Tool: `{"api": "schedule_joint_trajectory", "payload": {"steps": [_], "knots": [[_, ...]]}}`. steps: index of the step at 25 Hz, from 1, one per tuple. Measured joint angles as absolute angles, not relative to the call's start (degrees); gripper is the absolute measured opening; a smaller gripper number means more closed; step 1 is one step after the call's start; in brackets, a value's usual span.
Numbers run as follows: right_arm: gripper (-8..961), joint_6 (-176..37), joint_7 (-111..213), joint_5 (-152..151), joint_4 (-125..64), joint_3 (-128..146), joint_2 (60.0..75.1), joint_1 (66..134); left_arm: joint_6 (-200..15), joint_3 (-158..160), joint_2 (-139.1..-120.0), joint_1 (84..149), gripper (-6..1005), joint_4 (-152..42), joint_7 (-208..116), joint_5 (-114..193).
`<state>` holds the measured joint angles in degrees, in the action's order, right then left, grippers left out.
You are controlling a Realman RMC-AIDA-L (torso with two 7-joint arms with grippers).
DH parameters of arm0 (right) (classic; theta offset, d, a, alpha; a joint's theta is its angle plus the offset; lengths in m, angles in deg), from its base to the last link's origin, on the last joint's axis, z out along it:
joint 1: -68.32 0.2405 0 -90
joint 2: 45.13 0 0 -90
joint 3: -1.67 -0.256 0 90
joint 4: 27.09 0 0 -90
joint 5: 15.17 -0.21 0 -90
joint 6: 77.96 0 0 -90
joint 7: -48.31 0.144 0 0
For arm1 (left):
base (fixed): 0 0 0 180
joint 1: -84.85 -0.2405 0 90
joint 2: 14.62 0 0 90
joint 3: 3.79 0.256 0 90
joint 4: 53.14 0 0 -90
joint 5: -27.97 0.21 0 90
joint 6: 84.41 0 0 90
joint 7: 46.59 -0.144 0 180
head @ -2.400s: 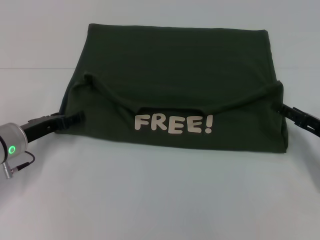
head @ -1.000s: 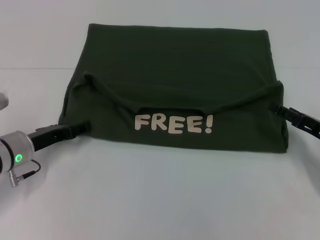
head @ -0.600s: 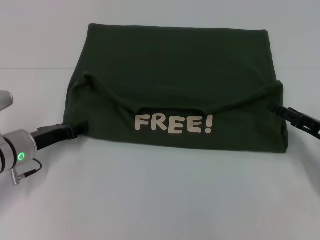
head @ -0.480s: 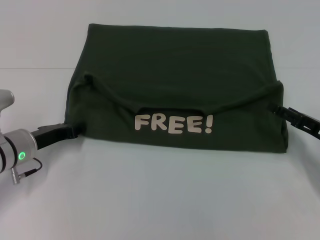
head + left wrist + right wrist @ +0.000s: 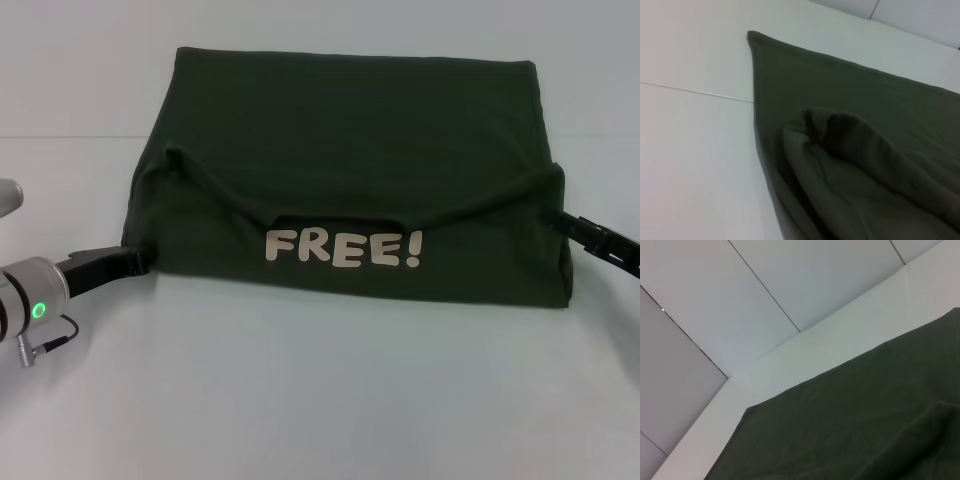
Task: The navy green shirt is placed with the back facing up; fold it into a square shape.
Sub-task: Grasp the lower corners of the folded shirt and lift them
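Note:
The navy green shirt (image 5: 350,130) lies on the white table, its near part folded back over itself so the cream "FREE!" lettering (image 5: 343,248) faces up. My left gripper (image 5: 138,258) sits low at the shirt's near-left edge, tips touching or just under the cloth. At the shirt's right edge, beside the raised fold corner, is my right gripper (image 5: 556,217). The left wrist view shows the shirt (image 5: 850,150) with a bunched fold and no fingers. The right wrist view shows shirt (image 5: 850,420) cloth, the white table and the pale wall.
The white table (image 5: 320,400) stretches open in front of the shirt, with a seam line (image 5: 60,137) running across at the left. A pale wall (image 5: 790,285) rises behind the table's far edge.
The left gripper moved down a little at the shirt's near-left edge, closing as it went. The lettering and the near-right corner shifted slightly left. The right gripper barely moved.

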<state>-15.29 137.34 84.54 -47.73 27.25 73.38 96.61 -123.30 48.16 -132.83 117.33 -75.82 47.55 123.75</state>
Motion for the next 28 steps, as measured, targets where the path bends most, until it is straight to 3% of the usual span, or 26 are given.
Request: {"api": "schedule_joint_trajectory", "payload": {"steps": [3,9,18,21,28], "knots": [[946,-14.6,141.6,84.6,-49.1,30.1,72.32,96.2,-123.3,48.2,-132.7,117.2,85,-75.8,47.6,123.5],[947,-9.8,161.1,89.4,-58.4,37.9,69.46,94.9,-123.4,48.2,-132.57,117.3,82,-75.8,47.5,123.7],[941,-8.2,185.0,112.1,-70.2,38.6,69.1,97.0,-123.4,48.4,-132.51,117.4,81,-75.8,47.3,123.8],[941,-6.5,189.6,118.7,-70.2,38.7,67.81,99.1,-123.5,48.5,-132.47,117.4,81,-75.8,47.3,123.8],[941,-3.5,192.5,122.7,-69.8,38.7,66.76,101.8,-123.3,48.5,-132.54,117.3,81,-75.8,47.2,123.8]]}}
